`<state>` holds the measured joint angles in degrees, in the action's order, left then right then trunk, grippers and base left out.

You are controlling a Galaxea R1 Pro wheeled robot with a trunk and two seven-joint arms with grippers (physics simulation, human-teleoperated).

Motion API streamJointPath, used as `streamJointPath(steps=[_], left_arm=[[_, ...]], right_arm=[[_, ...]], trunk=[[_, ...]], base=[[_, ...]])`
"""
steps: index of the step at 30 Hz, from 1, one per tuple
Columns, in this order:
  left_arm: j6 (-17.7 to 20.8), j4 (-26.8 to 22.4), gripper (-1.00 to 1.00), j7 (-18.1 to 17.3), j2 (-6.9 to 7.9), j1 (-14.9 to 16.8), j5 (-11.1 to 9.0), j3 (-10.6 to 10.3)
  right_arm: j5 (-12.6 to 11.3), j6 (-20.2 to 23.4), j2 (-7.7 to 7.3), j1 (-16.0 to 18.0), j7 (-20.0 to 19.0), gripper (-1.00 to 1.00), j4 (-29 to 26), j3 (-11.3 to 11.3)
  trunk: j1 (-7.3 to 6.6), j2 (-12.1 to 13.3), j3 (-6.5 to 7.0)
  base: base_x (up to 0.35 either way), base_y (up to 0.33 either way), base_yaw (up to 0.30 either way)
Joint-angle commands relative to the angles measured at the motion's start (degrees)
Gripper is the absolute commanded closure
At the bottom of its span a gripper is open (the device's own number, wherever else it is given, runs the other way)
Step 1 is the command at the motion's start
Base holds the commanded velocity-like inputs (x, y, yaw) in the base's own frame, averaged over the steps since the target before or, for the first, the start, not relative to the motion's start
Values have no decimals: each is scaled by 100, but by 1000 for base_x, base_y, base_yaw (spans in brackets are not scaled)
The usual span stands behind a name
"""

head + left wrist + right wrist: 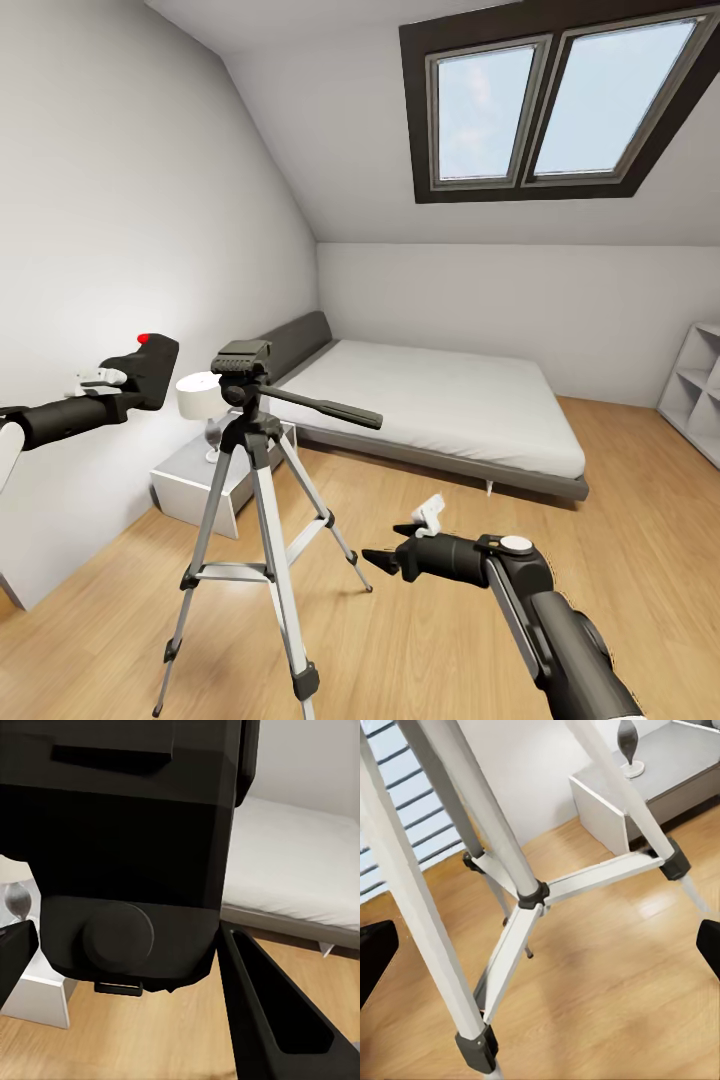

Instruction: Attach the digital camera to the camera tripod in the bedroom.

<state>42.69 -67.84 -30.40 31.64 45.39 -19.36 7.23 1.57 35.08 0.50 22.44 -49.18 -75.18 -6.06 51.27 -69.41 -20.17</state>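
The digital camera [153, 366], black with a red button on top, is held up at the left by my left gripper [138, 388], which is shut on it. It hangs a short way left of the camera tripod's head, at about the same height. In the left wrist view the camera body [127, 847] sits between the dark fingers [274, 1020]. The camera tripod [243, 430] stands on the wood floor with silver legs, a black head and a long pan handle pointing right. My right gripper [392, 545] is open, low and right of the tripod, facing its legs [521, 915].
This is the bedroom: a grey low bed [430, 400] lies behind the tripod, with a grey nightstand [195, 485] and a white lamp [198, 395] close behind its legs. The white wall is at the left. A white shelf [695, 385] stands at the right, under the skylight [540, 100].
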Motion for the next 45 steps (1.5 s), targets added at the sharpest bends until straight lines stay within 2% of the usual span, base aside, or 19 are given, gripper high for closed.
streamJointPath(steps=[1,2,5,9,10,15,23,26,29,32,34,38,45], left_arm=[[31,-2,100,-26,0,5,-9,7],[31,-2,100,-26,0,5,-9,7],[50,-2,100,-27,3,10,-11,7],[97,13,100,-22,13,37,-8,8],[97,13,100,-22,13,37,-8,8],[125,101,100,-77,45,71,-4,16],[132,148,100,-252,64,87,7,19],[133,156,100,-295,71,94,9,21],[134,161,100,-319,83,98,10,27],[134,162,100,-328,97,99,10,29],[134,164,100,-338,110,104,10,31],[134,165,100,-343,118,108,11,32],[135,165,100,-344,127,110,11,33]], right_arm=[[23,34,41,-19,-20,-100,-8,-41],[23,34,41,-19,-20,-100,-8,-41],[37,23,151,-66,47,-100,-43,-242],[15,29,309,-101,386,-100,-165,-467],[15,29,309,-101,386,-100,-165,-467],[-21,67,513,-129,850,-100,-249,-578],[-43,131,630,-171,1056,-100,-356,-640],[-28,152,750,-267,1134,-100,-416,-731],[-22,160,840,-362,1372,-100,-465,-884],[-28,162,873,-400,1595,-100,-490,-1018],[-39,164,898,-443,1884,-100,-511,-1254],[-42,160,916,-541,2080,-100,-524,-1535],[-48,164,932,-623,2183,-100,-531,-1717]], trunk=[[0,-5,-7],[0,-5,-7],[0,-5,-7],[0,-5,-7],[0,-5,-7],[0,-5,-7],[0,-5,-7],[0,-5,-7],[0,-5,-7],[0,-5,-7],[0,-5,-7],[0,-5,-7],[0,-5,-7]], base=[[0,0,0],[0,0,0],[0,0,0],[0,0,0],[0,0,0],[0,0,0],[0,0,0],[0,0,0],[0,0,0],[0,0,0],[0,0,0],[0,0,0],[0,0,0]])
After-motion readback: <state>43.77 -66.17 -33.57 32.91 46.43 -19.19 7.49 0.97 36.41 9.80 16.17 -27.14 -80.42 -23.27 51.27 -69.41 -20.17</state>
